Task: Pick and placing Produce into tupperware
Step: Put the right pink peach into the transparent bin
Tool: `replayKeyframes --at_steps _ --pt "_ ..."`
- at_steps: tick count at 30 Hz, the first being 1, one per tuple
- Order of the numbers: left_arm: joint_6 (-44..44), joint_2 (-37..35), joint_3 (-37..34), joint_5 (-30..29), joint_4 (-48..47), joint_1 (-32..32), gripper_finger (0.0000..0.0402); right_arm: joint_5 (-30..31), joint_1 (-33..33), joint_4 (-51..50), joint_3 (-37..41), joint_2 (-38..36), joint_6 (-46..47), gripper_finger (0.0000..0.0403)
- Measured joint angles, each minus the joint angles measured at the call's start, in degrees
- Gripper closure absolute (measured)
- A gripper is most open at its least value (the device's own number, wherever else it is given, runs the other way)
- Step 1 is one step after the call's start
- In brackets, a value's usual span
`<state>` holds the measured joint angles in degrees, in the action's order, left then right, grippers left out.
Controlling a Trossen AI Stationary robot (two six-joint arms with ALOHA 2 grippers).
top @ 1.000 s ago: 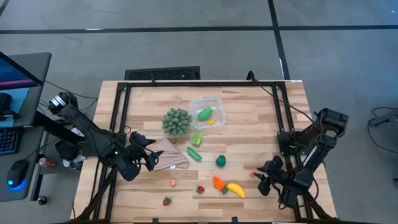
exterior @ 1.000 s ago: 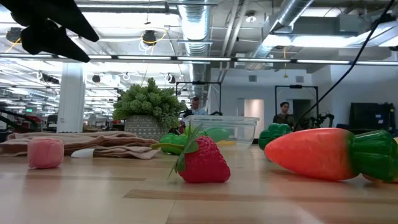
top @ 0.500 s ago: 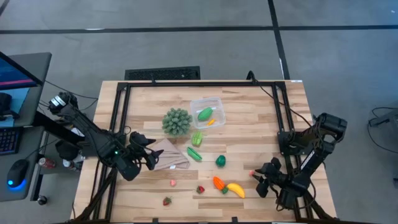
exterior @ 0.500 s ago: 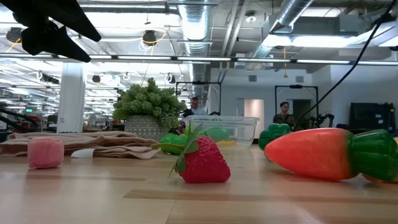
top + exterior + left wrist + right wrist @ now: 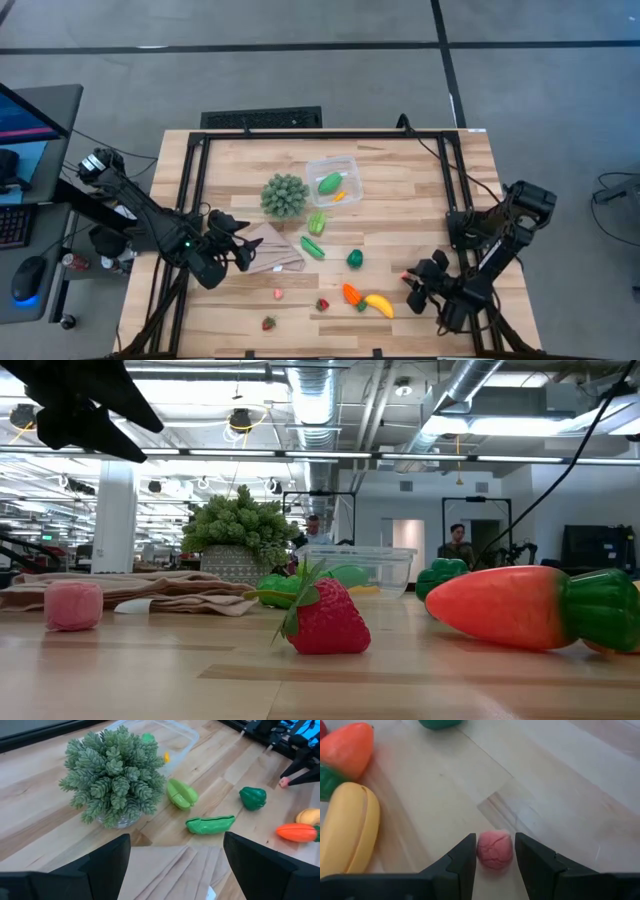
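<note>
My right gripper (image 5: 408, 279) is low over the table's near right part, part open around a small pink-red round piece (image 5: 494, 850) of the produce. Left of it lie a yellow banana (image 5: 379, 305), an orange carrot (image 5: 351, 295), a green pepper (image 5: 354, 259), green pods (image 5: 312, 247) and small strawberries (image 5: 322, 304). The clear tupperware (image 5: 333, 182) stands at the far middle with a green piece in it. My left gripper (image 5: 235, 250) hangs open above a tan cloth (image 5: 272, 250), touching nothing. My right gripper has the pink-red piece, not yet gripped, between its two fingers (image 5: 465, 862), at their free ends. The fingers slant down from the table's right side. I cannot tell whether the piece is clear of the wood or resting on it.
A spiky green ball (image 5: 284, 196) stands between the cloth and the tupperware. A black frame (image 5: 190, 200) runs along the table's left, far and right sides. Bare wood lies between the right gripper and the tupperware.
</note>
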<state>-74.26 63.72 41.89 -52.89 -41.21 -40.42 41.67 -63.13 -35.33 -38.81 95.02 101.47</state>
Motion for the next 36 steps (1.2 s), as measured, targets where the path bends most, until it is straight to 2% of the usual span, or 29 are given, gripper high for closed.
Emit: replayKeyframes --at_steps 14,22,36 --pt "0.04 0.00 0.00 0.01 -1.65 0.02 0.0091 -1.09 1.37 0.02 0.00 -0.02 0.00 0.0310" --pt "0.04 0.00 0.00 0.01 -1.70 0.01 0.0091 -0.92 1.48 0.04 0.00 -0.04 0.06 0.0315" --pt "0.02 0.00 0.00 0.01 -1.82 0.01 0.0091 4.81 4.80 0.62 0.02 -1.20 0.09 0.0316"
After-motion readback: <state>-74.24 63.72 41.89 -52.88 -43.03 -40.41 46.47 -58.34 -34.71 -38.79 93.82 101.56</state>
